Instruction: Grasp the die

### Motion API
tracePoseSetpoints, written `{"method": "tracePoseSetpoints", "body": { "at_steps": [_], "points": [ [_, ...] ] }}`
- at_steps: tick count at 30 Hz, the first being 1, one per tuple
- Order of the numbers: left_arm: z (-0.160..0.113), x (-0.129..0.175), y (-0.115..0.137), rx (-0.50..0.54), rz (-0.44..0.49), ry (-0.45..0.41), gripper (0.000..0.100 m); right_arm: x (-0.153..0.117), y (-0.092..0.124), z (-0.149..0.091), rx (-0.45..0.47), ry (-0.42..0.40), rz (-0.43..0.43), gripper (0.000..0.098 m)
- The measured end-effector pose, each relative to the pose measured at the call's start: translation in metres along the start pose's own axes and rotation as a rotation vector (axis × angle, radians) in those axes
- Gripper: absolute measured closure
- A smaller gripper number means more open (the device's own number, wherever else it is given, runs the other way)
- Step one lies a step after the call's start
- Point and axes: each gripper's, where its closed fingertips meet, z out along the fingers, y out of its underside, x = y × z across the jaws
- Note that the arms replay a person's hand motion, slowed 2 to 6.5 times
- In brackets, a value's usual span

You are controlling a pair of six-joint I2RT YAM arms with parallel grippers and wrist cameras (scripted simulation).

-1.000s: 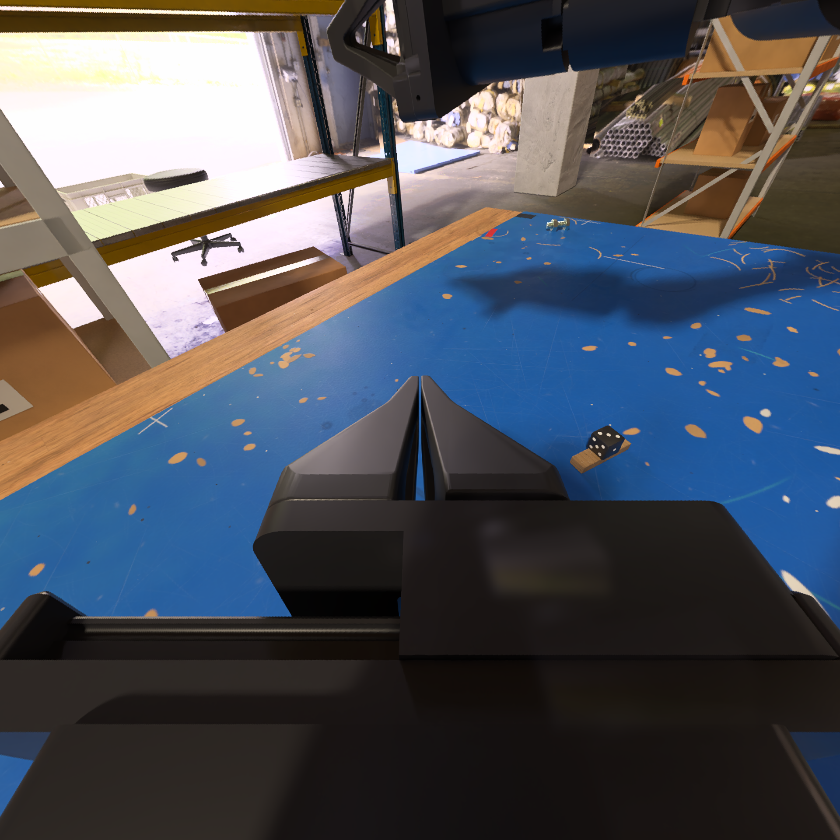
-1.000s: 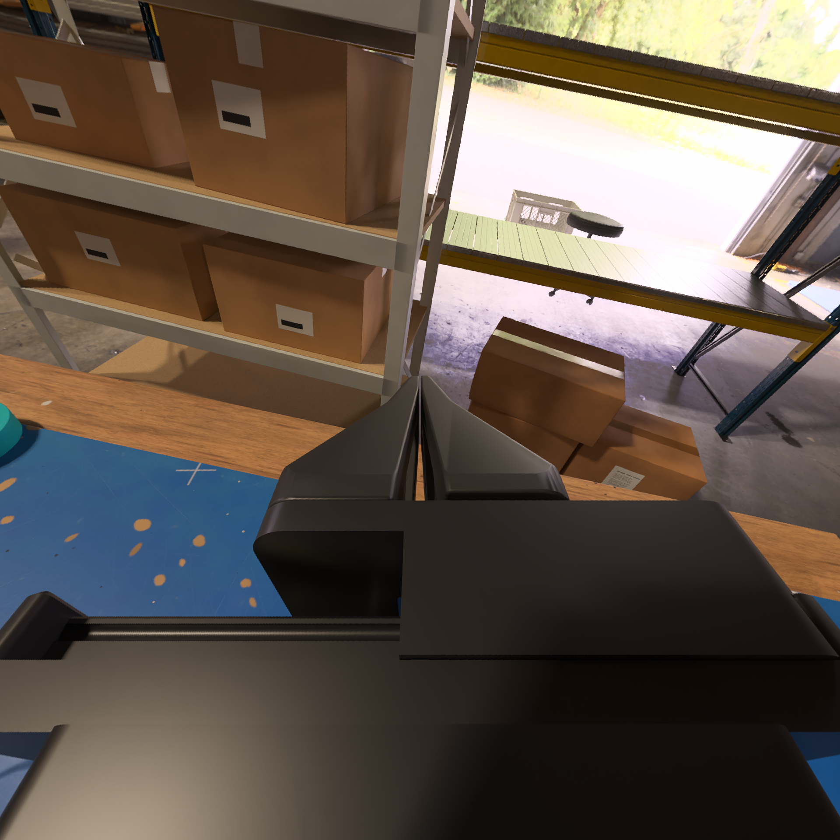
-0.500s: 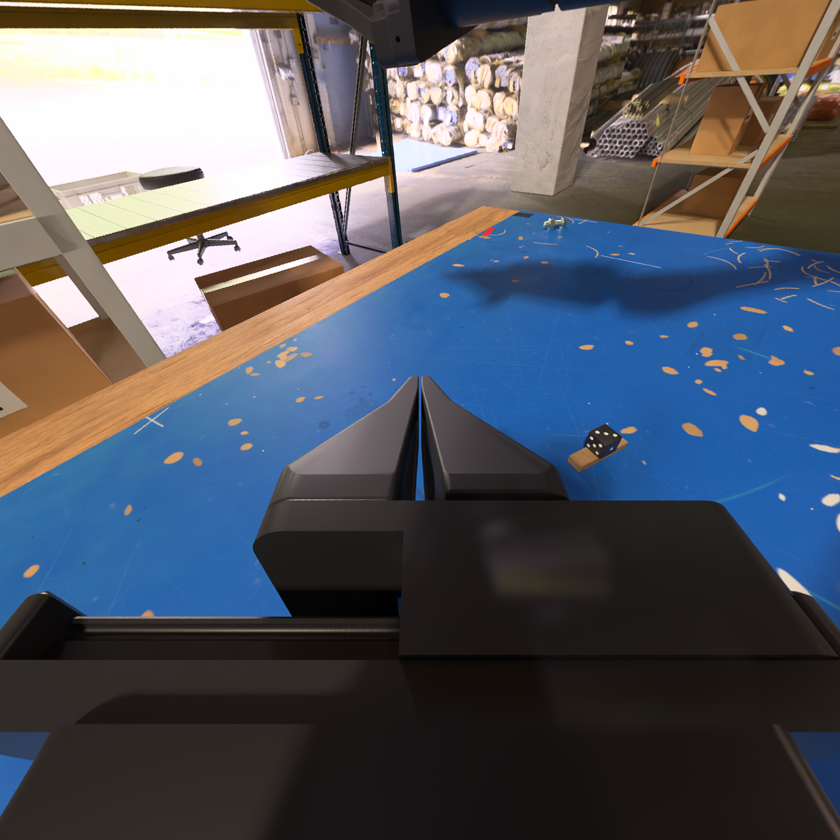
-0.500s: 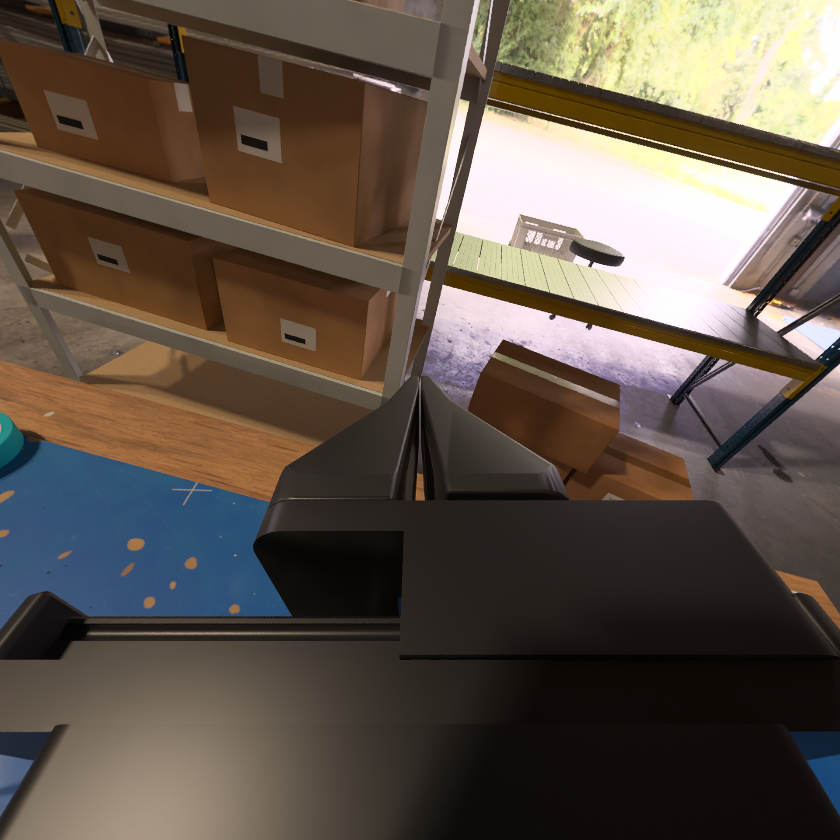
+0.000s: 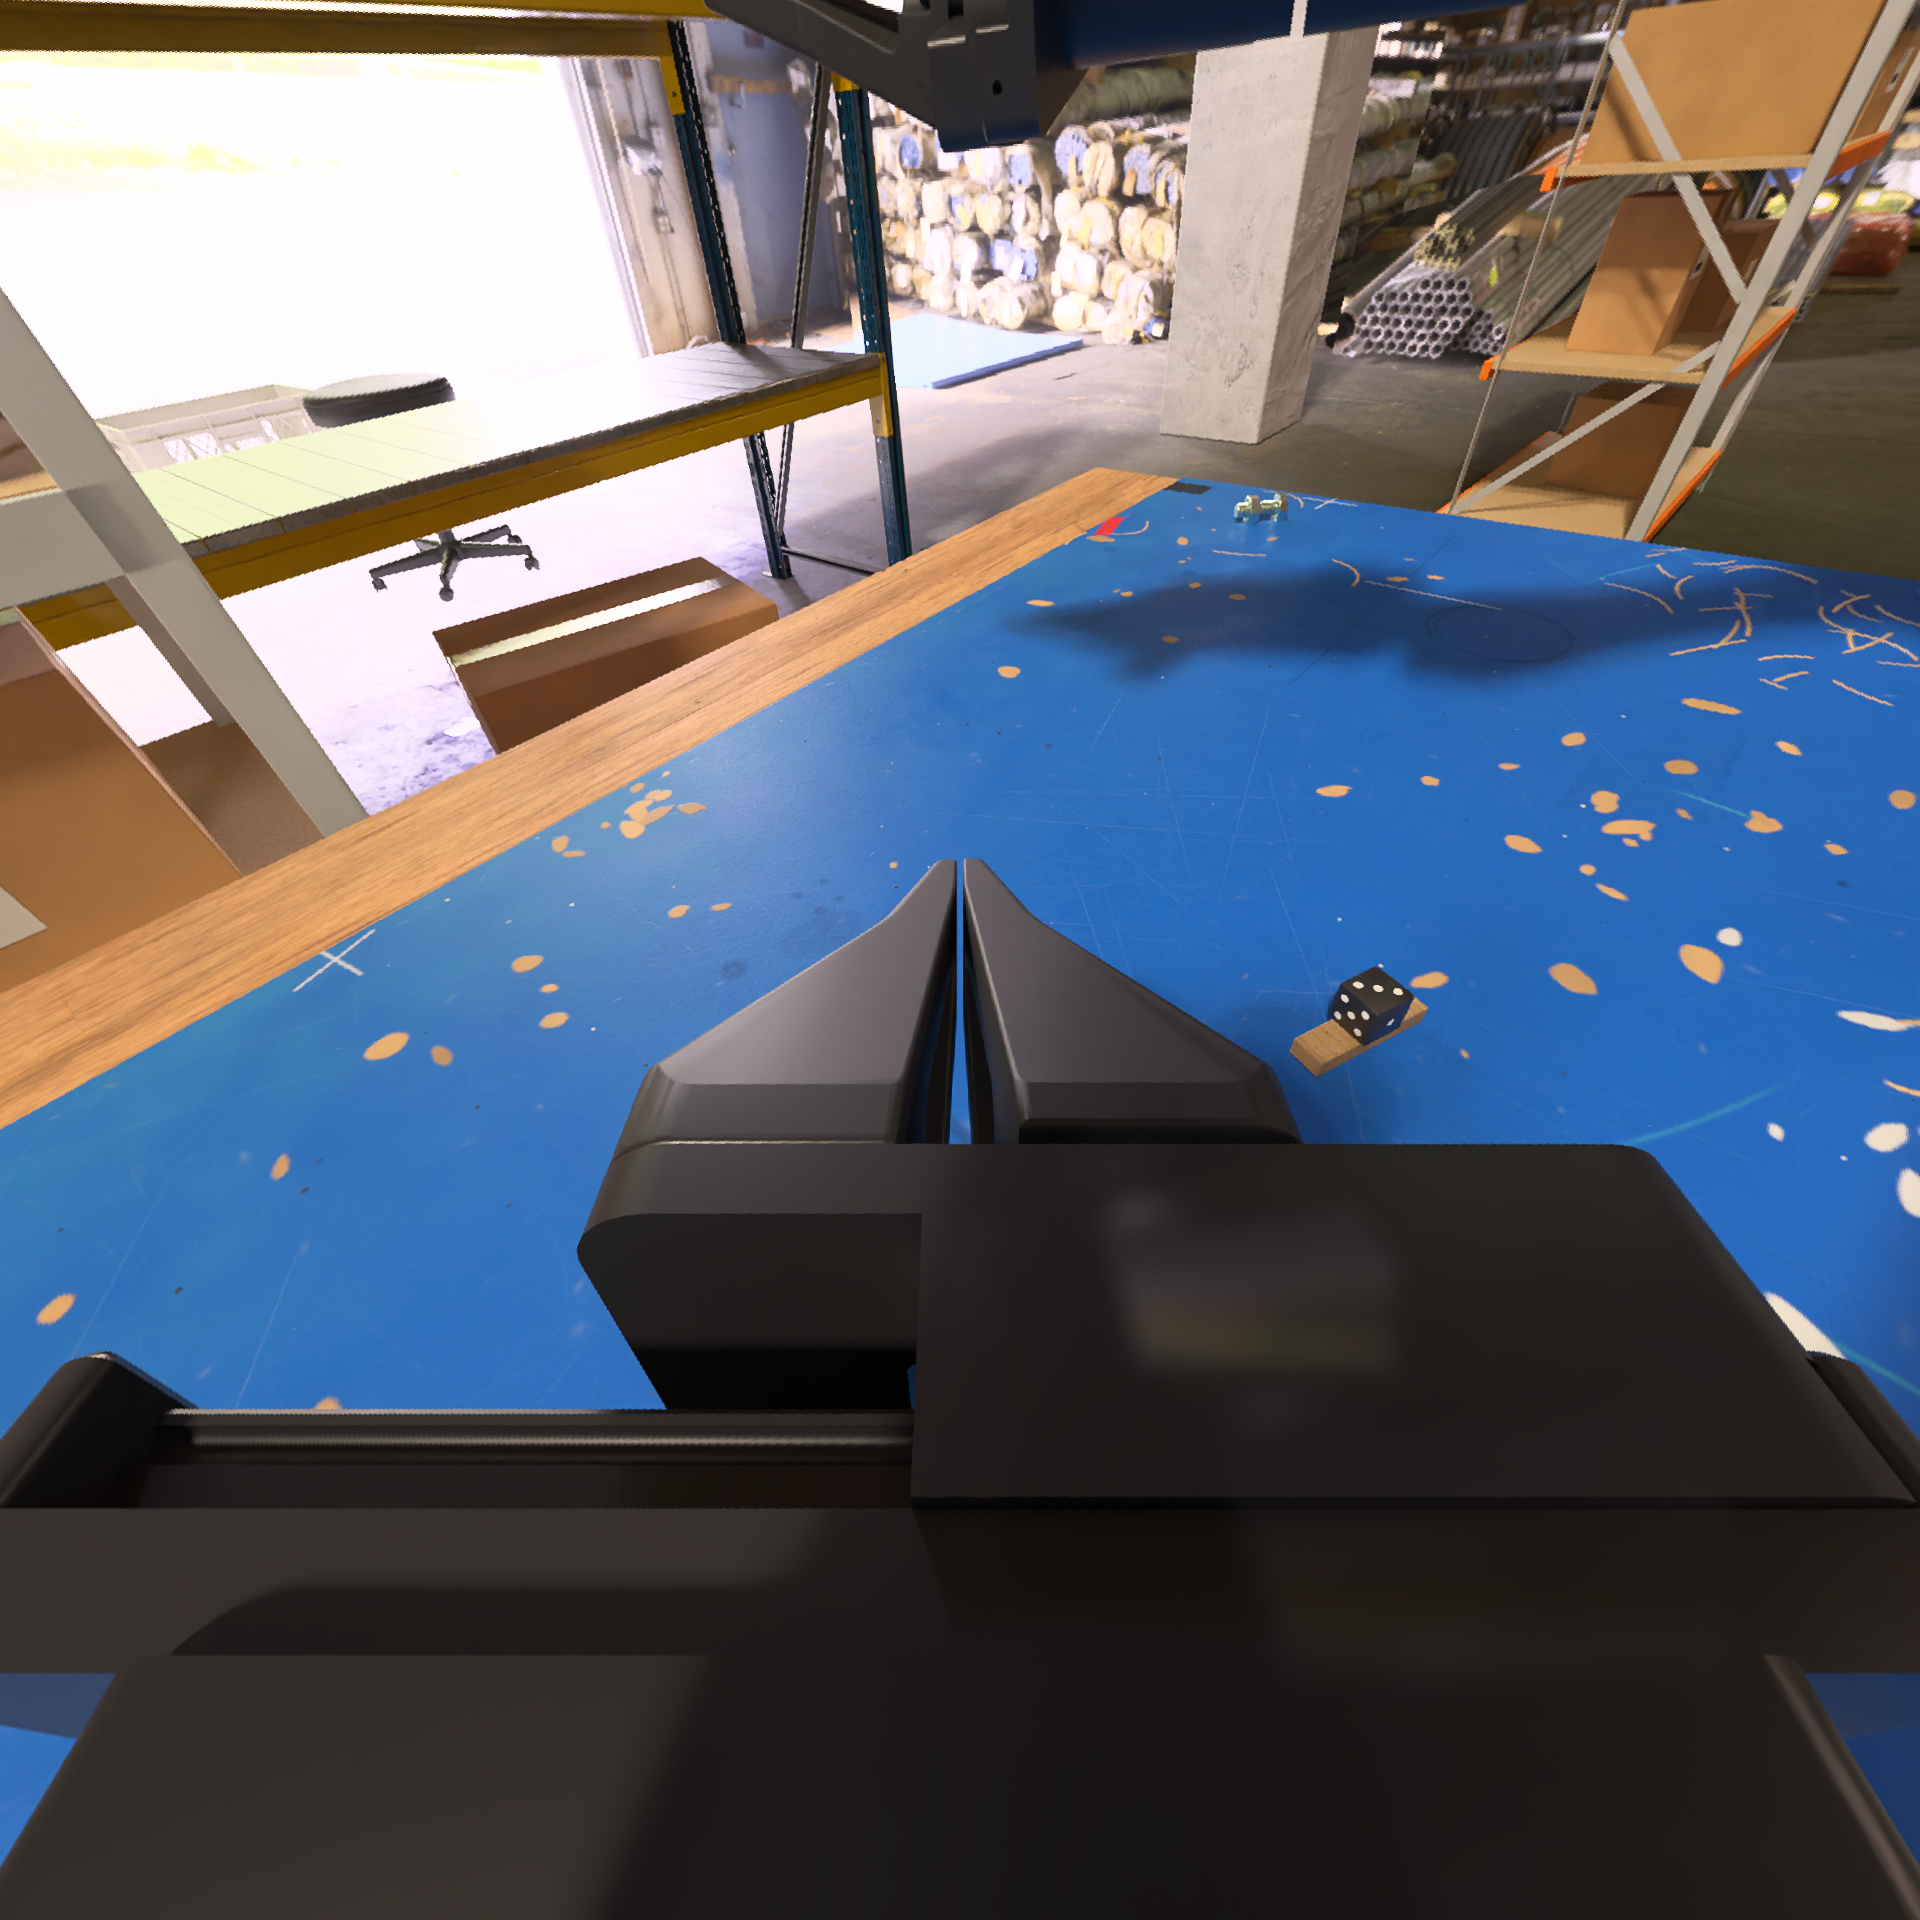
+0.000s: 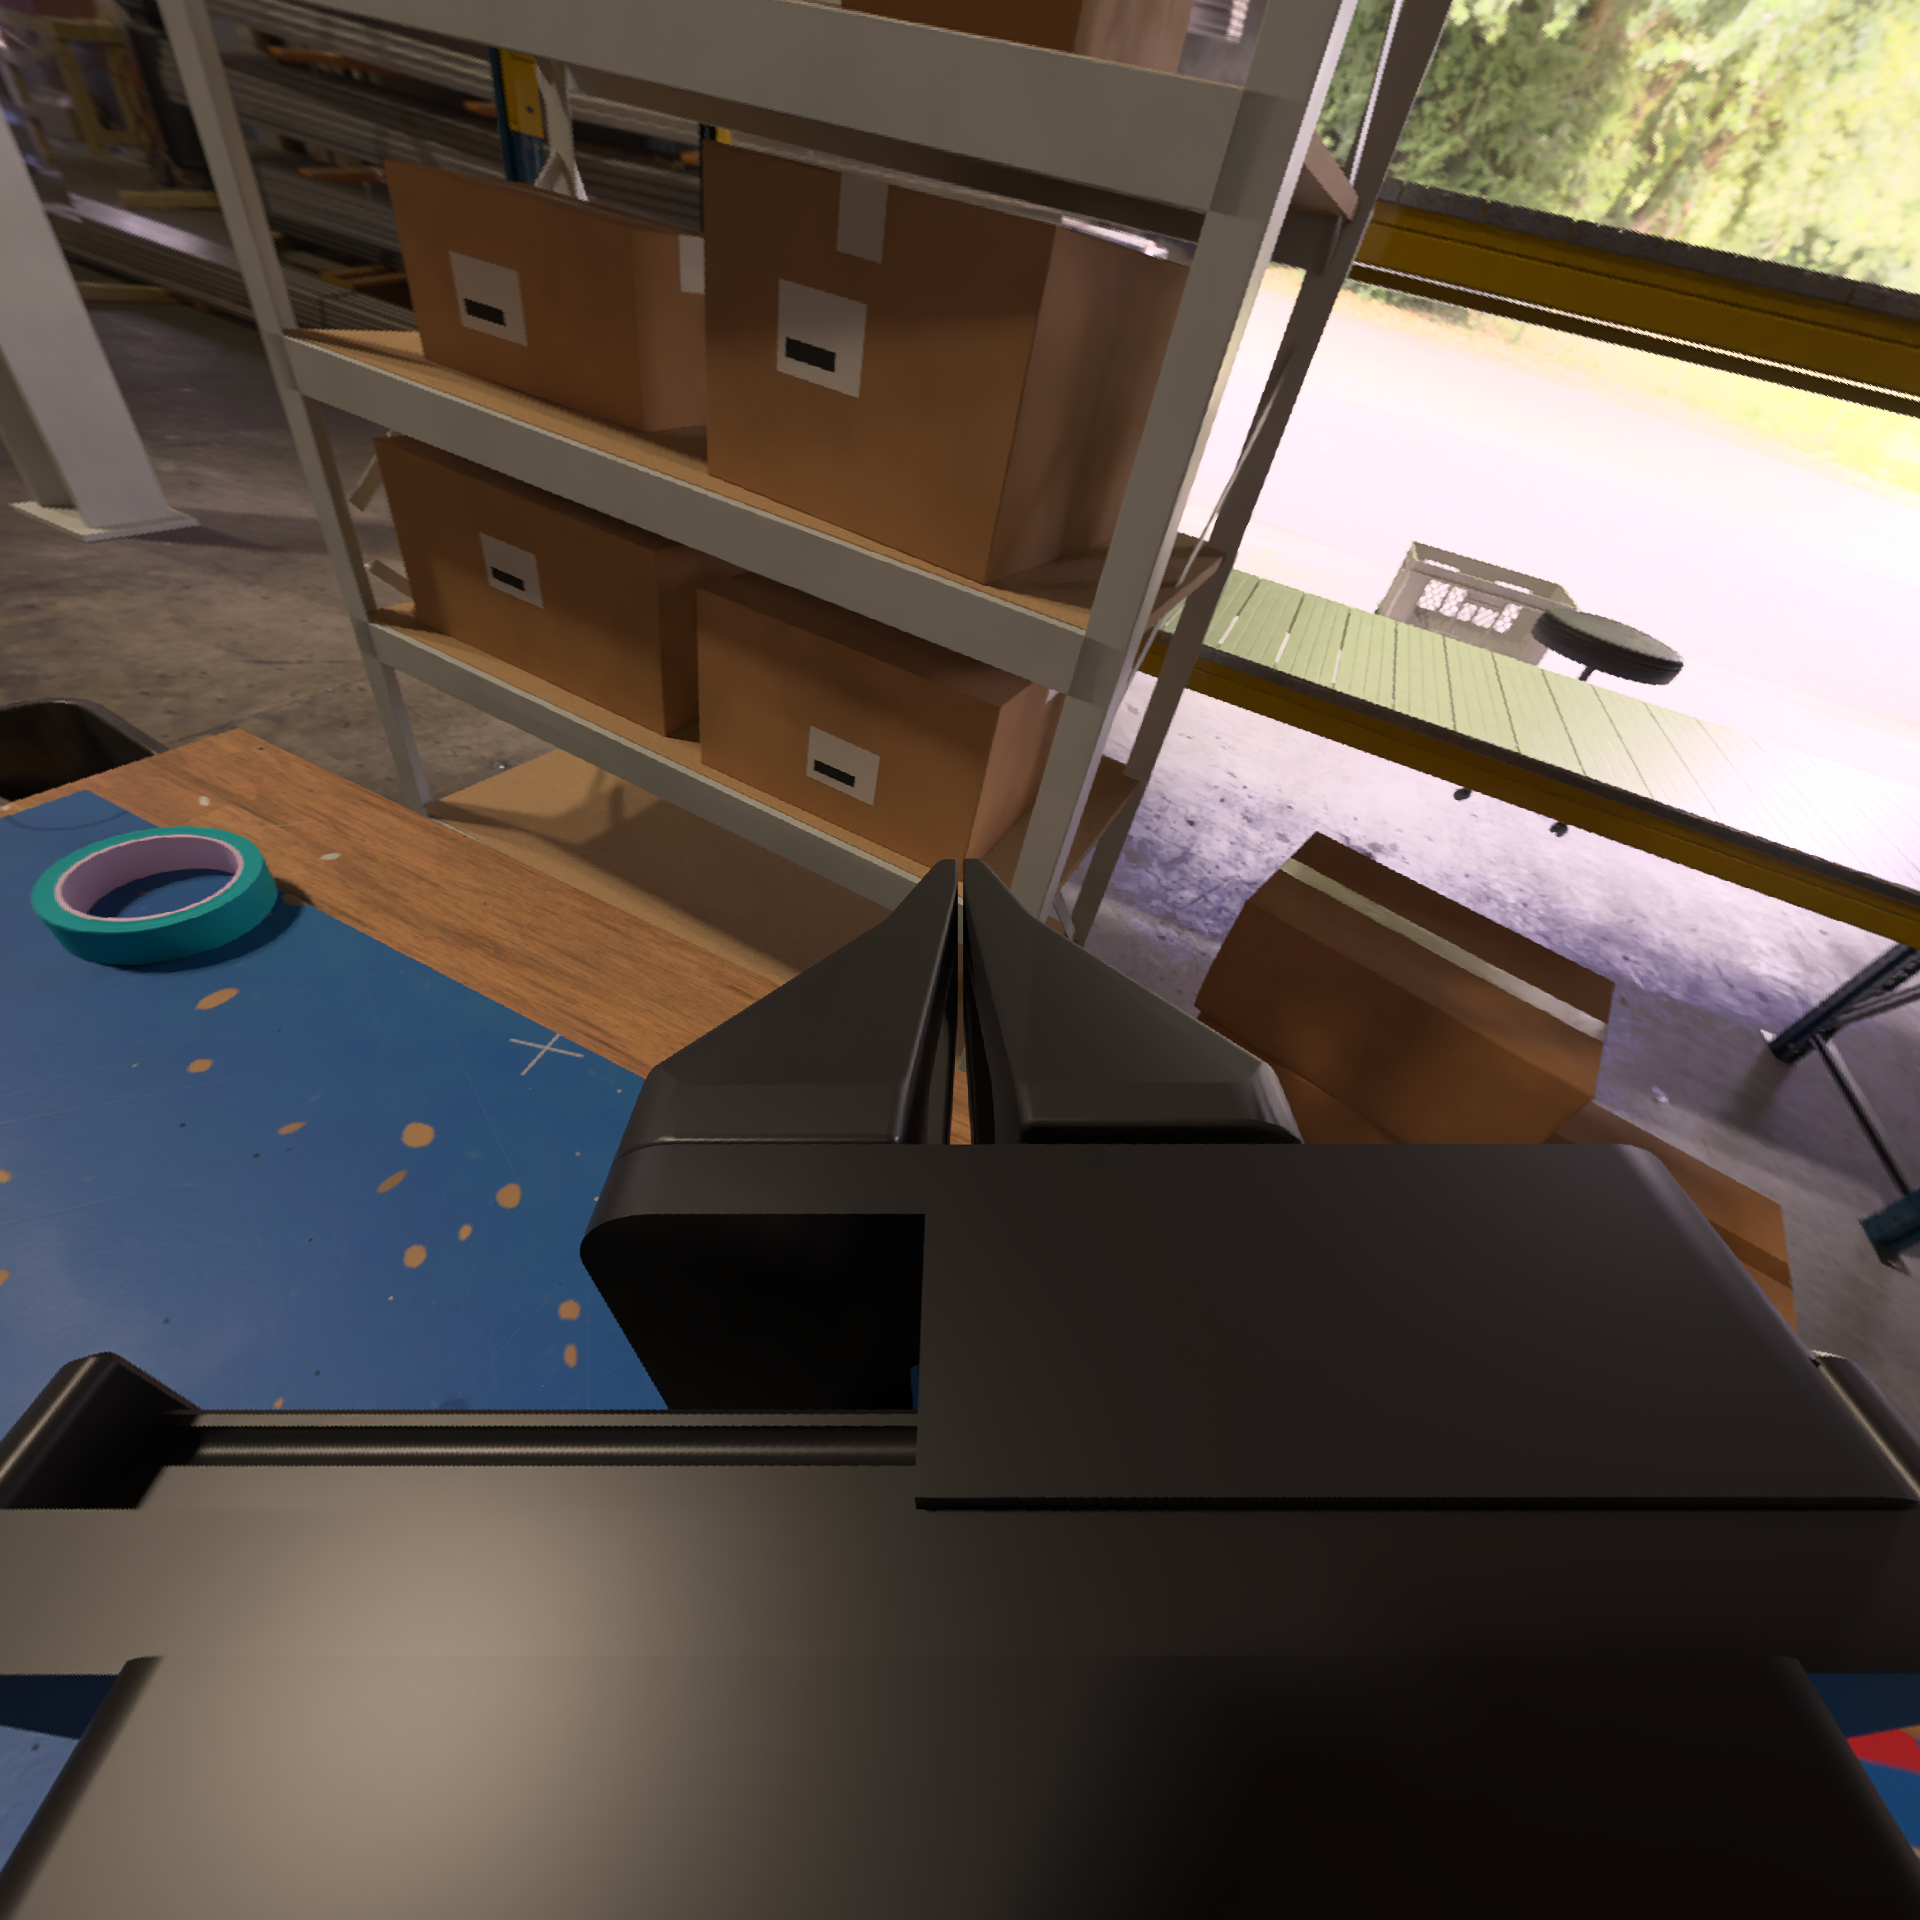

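A small black die (image 5: pixel 1369 1006) with white pips sits on a thin wooden block (image 5: pixel 1351 1041) on the blue mat (image 5: pixel 1143 790), in the left wrist view. My left gripper (image 5: pixel 960 873) is shut and empty, above the mat, to the left of the die and apart from it. My right gripper (image 6: pixel 958 873) is shut and empty, pointing past the table's wooden edge (image 6: pixel 499 914) toward the shelves. The die does not show in the right wrist view. Part of the other arm (image 5: pixel 987 62) hangs at the top of the left wrist view.
A teal tape roll (image 6: pixel 154 894) lies at the mat's left corner in the right wrist view. A small metal bolt (image 5: pixel 1259 507) lies at the mat's far edge. Shelves with cardboard boxes (image 6: pixel 883 364) stand beyond the table.
The right wrist view has swung left and up along the table edge, bringing the tape roll fully into sight. The other arm has risen toward the top of the left wrist view. The die stays put.
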Motion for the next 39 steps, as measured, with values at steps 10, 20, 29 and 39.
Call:
{"method": "tracePoseSetpoints", "body": {
  "at_steps": [10,20,29,39],
  "points": [
    [0.001,0.0,0.001,-0.005,-0.002,0.004,0.099,0.011,0.003,0.0,-0.022,-0.116,0.006,0.097],
    [0.001,-0.001,0.002,-0.01,-0.006,0.004,0.099,0.012,0.009,0.004,-0.055,-0.122,-0.005,0.097],
    [0.001,-0.001,0.003,-0.01,-0.006,0.005,0.099,0.009,0.02,0.002,-0.102,-0.133,-0.019,0.097],
    [0.001,-0.001,0.003,-0.011,-0.008,0.008,0.099,-0.007,0.031,-0.004,-0.132,-0.148,-0.04,0.097]
  ]
}}
